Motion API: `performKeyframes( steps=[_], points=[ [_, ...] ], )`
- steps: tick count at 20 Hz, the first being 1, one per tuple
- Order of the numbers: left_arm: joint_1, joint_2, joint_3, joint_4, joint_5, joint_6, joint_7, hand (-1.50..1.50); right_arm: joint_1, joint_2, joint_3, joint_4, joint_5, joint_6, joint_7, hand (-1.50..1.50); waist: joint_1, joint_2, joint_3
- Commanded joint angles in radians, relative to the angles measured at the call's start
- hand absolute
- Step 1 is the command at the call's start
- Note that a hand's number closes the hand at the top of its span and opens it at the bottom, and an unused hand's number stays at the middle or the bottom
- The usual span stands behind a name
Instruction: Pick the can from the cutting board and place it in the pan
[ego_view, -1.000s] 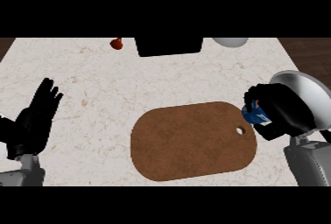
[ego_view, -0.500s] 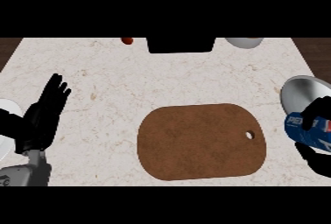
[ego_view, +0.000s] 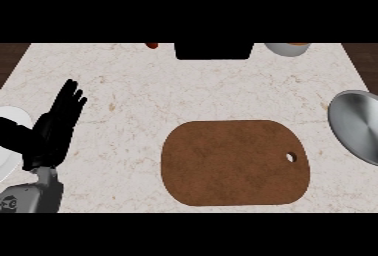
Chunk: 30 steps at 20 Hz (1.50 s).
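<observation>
At the far left a white rim (ego_view: 9, 150), possibly a plate, showed behind the left robot hand (ego_view: 53, 131), too cut off by the edge to be sure. That hand stood over the desk (ego_view: 133, 95) near the left edge, fingers straight and spread, upward, holding nothing; it looked like a resting pose, kept out of the working side. In the middle lay the brown cutting board (ego_view: 232, 162), its top bare, with a small hanging hole (ego_view: 291, 157) near its right end. No can was on it, nor anywhere else in view. Along the back edge sat a small red thing (ego_view: 152, 45), a black block (ego_view: 214, 50) and a pale bowl-like object (ego_view: 286, 48), all well apart from the board. At the right edge the grey metal pan (ego_view: 356, 127) lay only partly in view, the part shown holding nothing. The right robot hand was out of view, so its fingers could not be judged; the can was probably with it, beyond the edge.
</observation>
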Motion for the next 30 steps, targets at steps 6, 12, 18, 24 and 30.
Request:
performKeyframes(
  steps=[6, 12, 18, 24, 30],
  points=[
    [-0.01, 0.011, 0.024, -0.012, 0.024, -0.029, 0.034, 0.0, -0.089, -0.138, -0.158, 0.524, -0.054, -0.24, -0.254, 1.5, 0.011, 0.004, 0.001],
    [0.032, -0.035, -0.024, -0.063, -0.025, 0.007, 0.022, 0.0, -0.174, -0.203, -0.139, 0.898, -0.047, -0.4, -0.466, 1.5, 0.025, 0.005, 0.001],
    [-0.057, -0.03, 0.011, 0.082, -0.013, -0.018, -0.029, 0.0, -0.27, -0.253, -0.118, 1.276, -0.023, -0.54, -0.679, 1.5, 0.025, 0.012, 0.002],
    [-0.011, -0.023, -0.012, 0.008, -0.021, -0.035, 0.006, 0.0, -0.367, -0.28, -0.096, 1.539, 0.05, -0.618, -0.614, 1.5, 0.042, 0.015, 0.003],
    [-0.067, -0.03, 0.001, 0.037, -0.03, -0.013, 0.008, 0.0, -0.383, -0.312, -0.134, 1.714, 0.028, -0.582, -0.607, -1.5, 0.041, 0.021, 0.005]
  ],
)
